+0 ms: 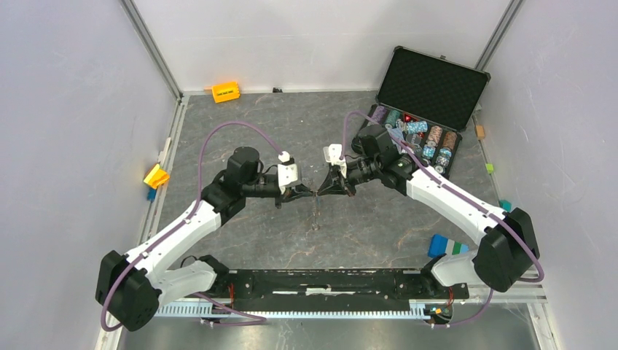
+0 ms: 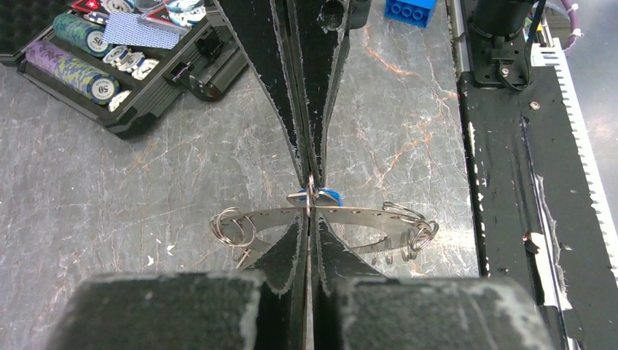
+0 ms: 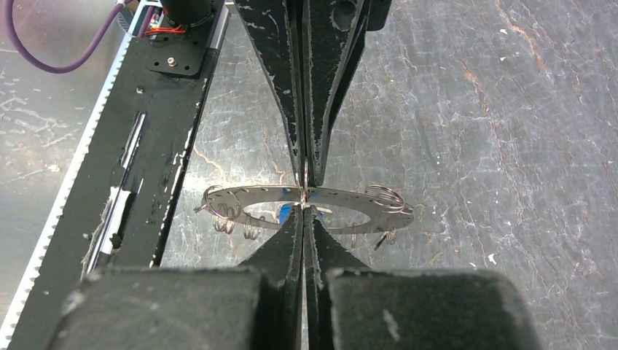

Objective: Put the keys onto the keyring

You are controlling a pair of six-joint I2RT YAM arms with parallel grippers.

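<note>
The keyring (image 2: 364,219) is a thin, flat band of dull grey metal, bent into a wide hoop and pierced along its length by a row of tiny holes. Small wire split rings (image 2: 232,227) hang in clusters at both ends. It is held above the marbled grey desk (image 2: 109,189) at the centre of the overhead view.

The left arm (image 1: 182,226) and right arm (image 1: 452,197) reach in from the lower corners, with their wrists roughly level and their tips nose to nose. The left gripper (image 2: 310,219) has its black, scuffed, wedge-shaped jaws pressed together on the near edge of the band. The right gripper (image 3: 304,213) is closed tight on the opposite side. A key with a blue plastic head (image 2: 330,195) sits right at its tips.

Whether those jaws pinch the key or the band itself is hard to make out, as the key's blade is hidden behind the metal. From overhead the ring is almost lost between the fingers. An open black case (image 1: 430,87) of striped poker chips (image 2: 76,69) lies at upper right.
</note>
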